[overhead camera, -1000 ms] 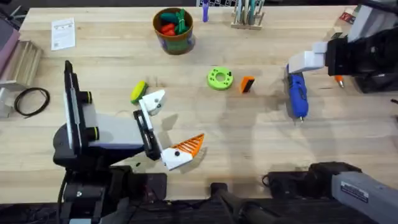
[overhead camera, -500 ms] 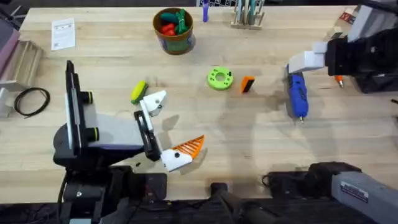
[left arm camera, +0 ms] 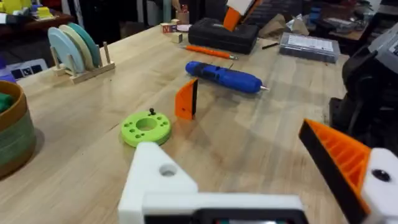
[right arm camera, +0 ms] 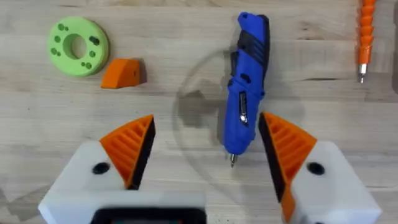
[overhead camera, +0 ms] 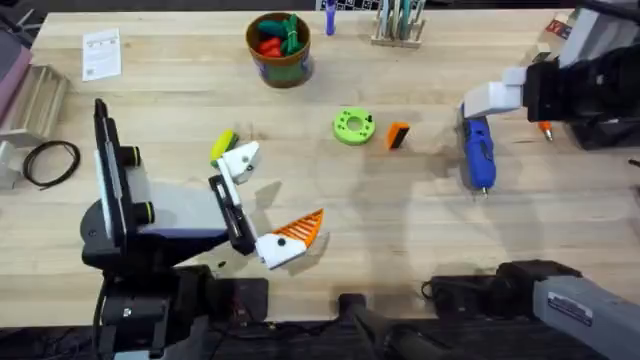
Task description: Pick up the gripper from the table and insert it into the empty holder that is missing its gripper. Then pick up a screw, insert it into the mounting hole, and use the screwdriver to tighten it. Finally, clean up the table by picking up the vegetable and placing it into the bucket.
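Note:
A small orange block with a black face stands beside a green disc [overhead camera: 352, 126] that carries a small dark screw-like piece [left arm camera: 151, 112]. The blue screwdriver [overhead camera: 477, 155] lies at the right, and my right gripper [right arm camera: 205, 146] hangs open above its tip end. My left gripper [overhead camera: 268, 197] is open and holds nothing. One of its fingers [left arm camera: 163, 182] is bare white with a hole; the other has an orange ribbed pad. The yellow-green vegetable [overhead camera: 221, 147] lies just beside the bare finger. The bucket [overhead camera: 279, 47] stands at the back, holding red and green toys.
A slim orange tool [overhead camera: 545, 128] lies right of the screwdriver. A rack [overhead camera: 398, 25] stands at the back, with a paper card [overhead camera: 101, 53] and a black cable loop [overhead camera: 50, 160] on the left. Bare wood runs along the table's middle and front.
My left arm has shifted slightly left, bringing its bare white finger closer to the vegetable. The right arm and the objects have not moved.

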Robot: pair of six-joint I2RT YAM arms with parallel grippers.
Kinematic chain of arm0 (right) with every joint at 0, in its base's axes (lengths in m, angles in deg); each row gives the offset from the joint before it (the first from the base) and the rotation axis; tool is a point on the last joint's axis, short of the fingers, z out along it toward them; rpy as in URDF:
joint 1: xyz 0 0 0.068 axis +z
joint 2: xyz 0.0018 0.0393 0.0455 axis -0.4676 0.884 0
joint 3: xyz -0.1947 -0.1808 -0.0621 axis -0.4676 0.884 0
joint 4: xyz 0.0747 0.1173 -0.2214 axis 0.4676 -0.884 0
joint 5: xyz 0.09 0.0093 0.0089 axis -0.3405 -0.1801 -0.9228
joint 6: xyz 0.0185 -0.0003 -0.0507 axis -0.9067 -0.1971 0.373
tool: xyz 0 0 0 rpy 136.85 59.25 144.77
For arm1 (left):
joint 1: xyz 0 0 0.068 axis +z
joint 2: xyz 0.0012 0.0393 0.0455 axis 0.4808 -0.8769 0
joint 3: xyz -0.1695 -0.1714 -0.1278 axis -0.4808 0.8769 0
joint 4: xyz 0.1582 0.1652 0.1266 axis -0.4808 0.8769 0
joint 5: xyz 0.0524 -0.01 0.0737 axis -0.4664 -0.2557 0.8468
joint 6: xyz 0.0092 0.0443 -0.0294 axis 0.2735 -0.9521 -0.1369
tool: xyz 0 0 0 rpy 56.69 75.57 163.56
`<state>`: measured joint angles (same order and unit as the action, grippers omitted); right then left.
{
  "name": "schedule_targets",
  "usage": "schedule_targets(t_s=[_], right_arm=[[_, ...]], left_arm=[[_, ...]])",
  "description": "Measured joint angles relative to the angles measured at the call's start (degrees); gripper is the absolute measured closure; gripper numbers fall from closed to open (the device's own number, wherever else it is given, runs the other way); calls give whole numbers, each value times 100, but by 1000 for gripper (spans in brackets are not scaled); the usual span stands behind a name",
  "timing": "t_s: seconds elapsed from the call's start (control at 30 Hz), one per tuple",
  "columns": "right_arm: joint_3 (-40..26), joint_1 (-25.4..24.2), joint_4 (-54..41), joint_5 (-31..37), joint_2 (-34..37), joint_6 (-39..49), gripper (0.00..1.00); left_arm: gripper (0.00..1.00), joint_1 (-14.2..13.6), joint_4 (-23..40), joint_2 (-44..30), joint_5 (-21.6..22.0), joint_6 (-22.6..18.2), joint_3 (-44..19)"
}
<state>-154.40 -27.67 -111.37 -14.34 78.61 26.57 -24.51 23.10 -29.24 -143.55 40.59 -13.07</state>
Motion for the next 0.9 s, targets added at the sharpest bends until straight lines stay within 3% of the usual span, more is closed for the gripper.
schedule_targets(t_s=[0.9], right_arm=[[0,0,0,0,0,0,10]], left_arm=[[16,0,22,0,-118,-151,0]])
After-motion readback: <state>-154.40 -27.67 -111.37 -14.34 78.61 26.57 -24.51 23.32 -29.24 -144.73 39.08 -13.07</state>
